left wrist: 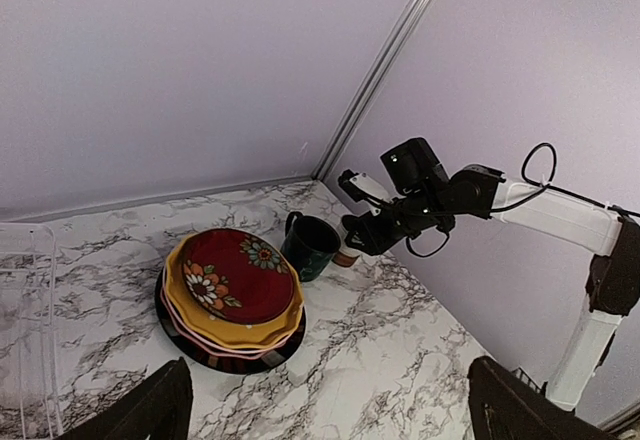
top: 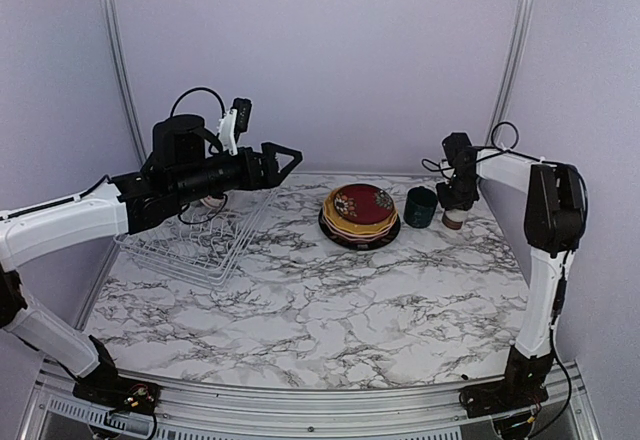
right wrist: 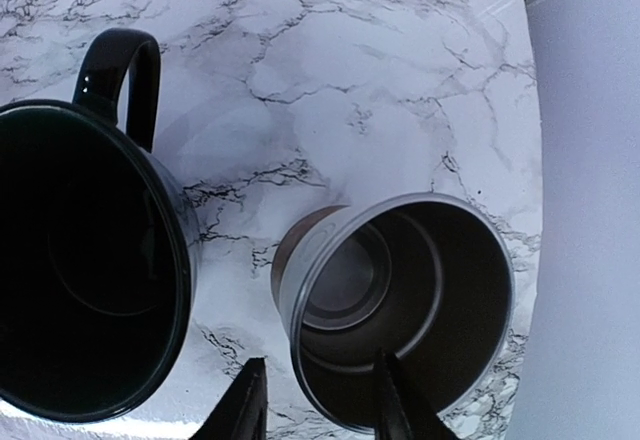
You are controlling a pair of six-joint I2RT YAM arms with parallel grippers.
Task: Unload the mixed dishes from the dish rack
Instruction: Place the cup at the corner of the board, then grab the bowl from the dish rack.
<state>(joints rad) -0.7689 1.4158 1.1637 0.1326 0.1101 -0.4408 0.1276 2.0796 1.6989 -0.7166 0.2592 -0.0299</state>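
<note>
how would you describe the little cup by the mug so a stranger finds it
On the marble table, find the stack of plates at the back; right of it stands a dark teal mug. The small cup is just right of that mug: shorter, handleless, pale grey with a brown base.

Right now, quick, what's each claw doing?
Left gripper: open, empty.
Right gripper: open, straddling the rim of the small cup, not pinching it.
</note>
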